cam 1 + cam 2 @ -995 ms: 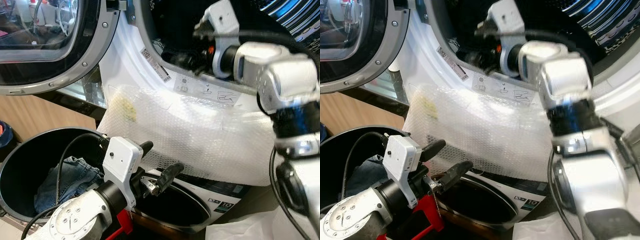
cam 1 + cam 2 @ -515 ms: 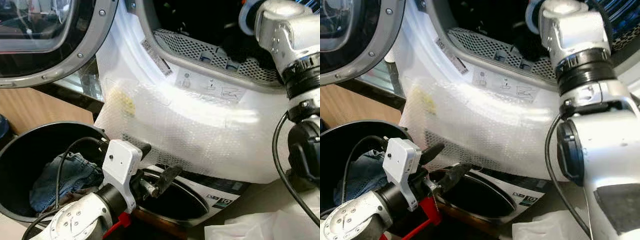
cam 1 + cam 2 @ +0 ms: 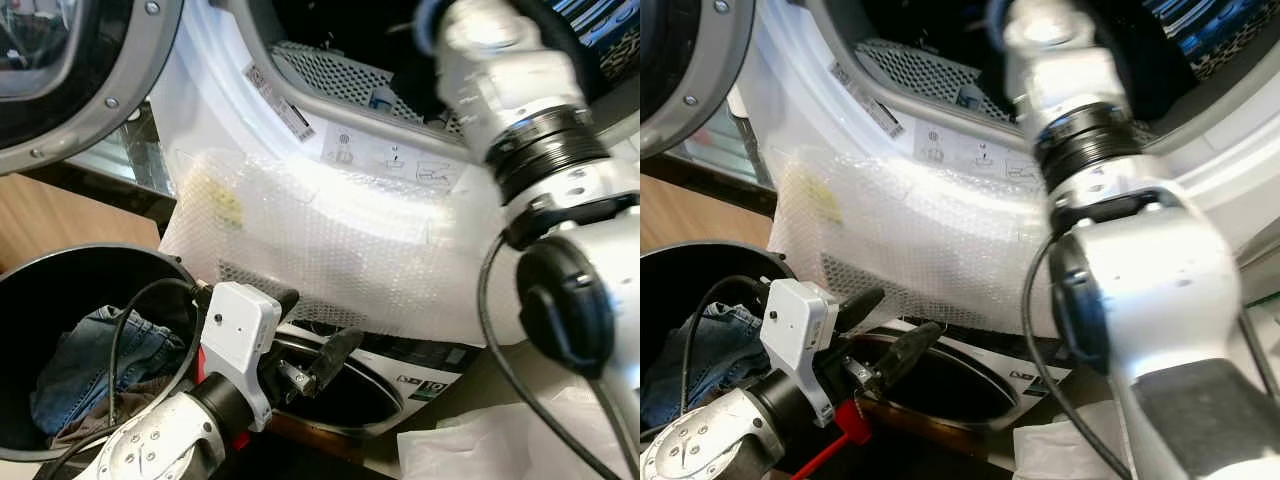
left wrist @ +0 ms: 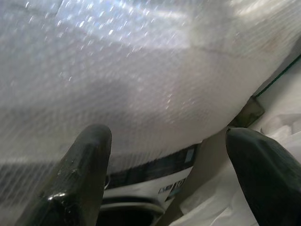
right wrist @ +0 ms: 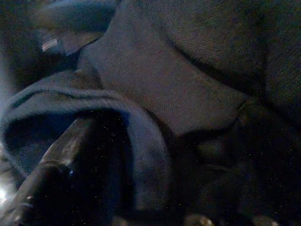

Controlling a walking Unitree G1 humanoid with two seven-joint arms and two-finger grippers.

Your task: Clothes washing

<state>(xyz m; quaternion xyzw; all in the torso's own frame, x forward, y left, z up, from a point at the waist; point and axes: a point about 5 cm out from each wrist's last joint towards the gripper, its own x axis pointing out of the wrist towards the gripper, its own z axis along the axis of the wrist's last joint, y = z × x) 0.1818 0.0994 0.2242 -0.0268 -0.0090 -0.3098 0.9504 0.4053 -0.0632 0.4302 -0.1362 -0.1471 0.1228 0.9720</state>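
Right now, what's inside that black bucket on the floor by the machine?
The black bucket holds crumpled blue denim clothes with a brownish piece below. Whatever lies deeper is covered by them and the left arm's cable.

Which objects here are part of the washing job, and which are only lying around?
Part of the job:
- washing machine drum opening
- open door
- black basket holding jeans
- dark cloth at the right gripper
- left gripper, open and empty

Lying about:
- bubble wrap over the machine front
- white plastic sheet on the floor
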